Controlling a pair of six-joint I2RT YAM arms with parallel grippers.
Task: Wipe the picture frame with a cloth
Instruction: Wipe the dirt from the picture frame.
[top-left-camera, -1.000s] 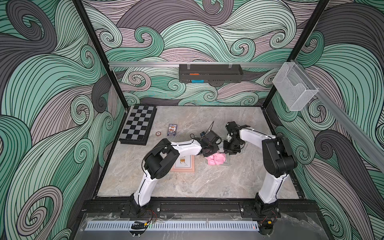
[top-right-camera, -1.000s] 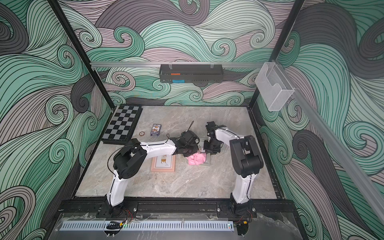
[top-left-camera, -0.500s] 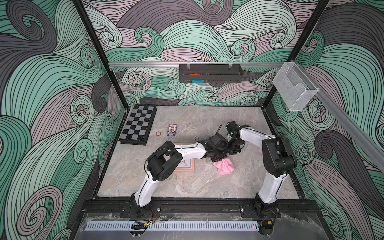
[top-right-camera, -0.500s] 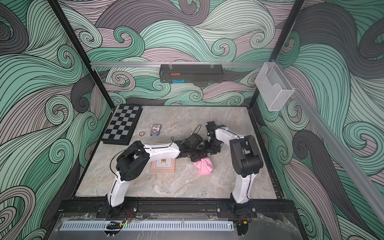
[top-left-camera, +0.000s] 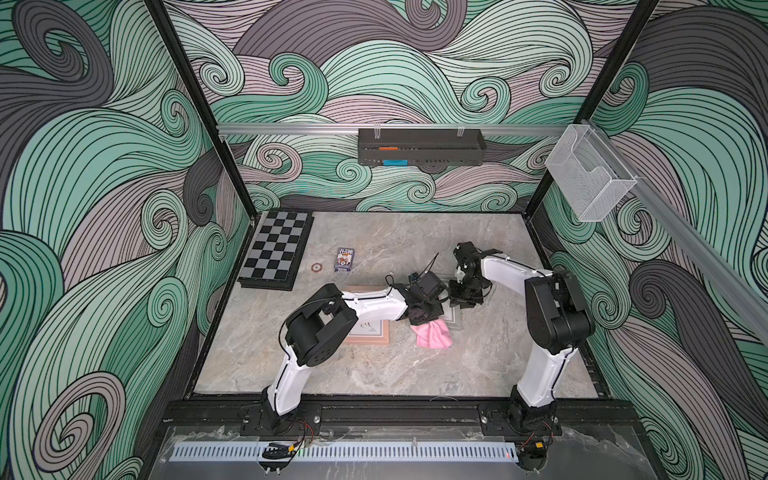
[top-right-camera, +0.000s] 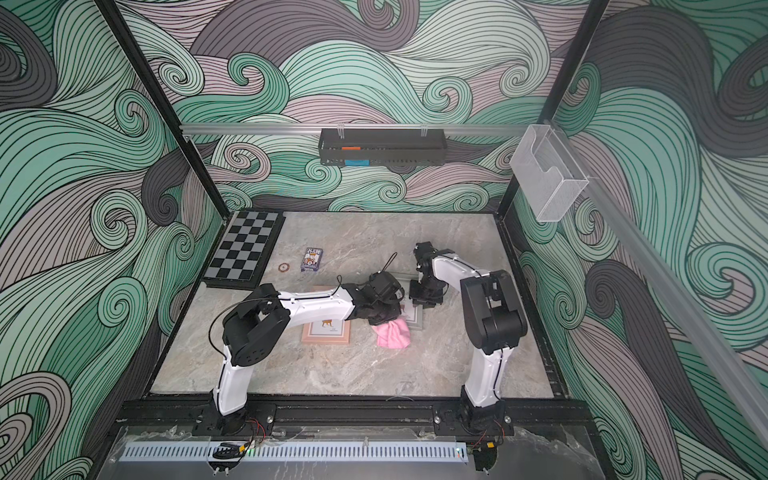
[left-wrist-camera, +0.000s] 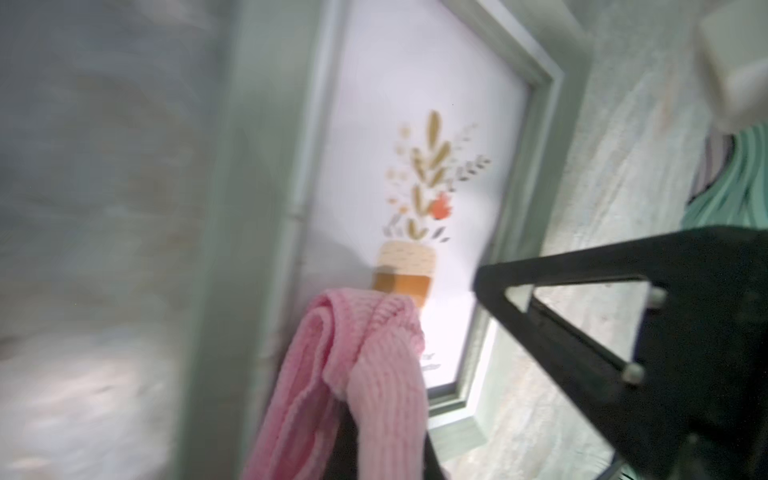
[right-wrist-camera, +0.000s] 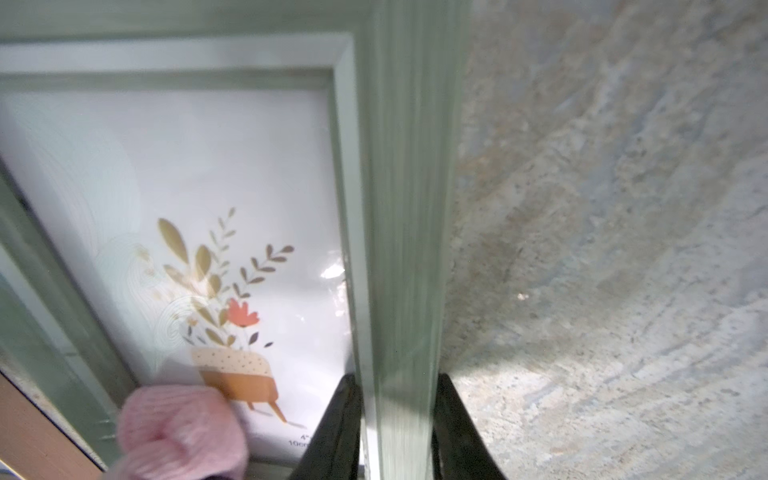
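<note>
Marbled grey worktop (top-left-camera: 374, 365), boxed in by swirl-patterned walls. Along the left edge toward the far corner, a chessboard (top-left-camera: 276, 253); right of it, a small brown ring (top-left-camera: 317, 267) and a card deck (top-left-camera: 344, 259). Nearer mid-worktop, a peach picture frame (top-left-camera: 368, 341), partly under the left arm. Next, left fingers (top-left-camera: 417, 318) clamped shut on the pink cloth (top-left-camera: 432, 334), bunched, touching the glass near the printed pot and trailing onto the worktop toward the near edge. Under it, right of centre, the sage-green picture frame (right-wrist-camera: 409, 208), one long rim pinched between the right fingers (right-wrist-camera: 332, 432). Likely mid-wipe. To do it well: press the bunch flatter for more contact, sweep lengthwise in overlapping passes, include the rims, stop short of the right fingers, and hold that pinch firm against skidding.
</note>
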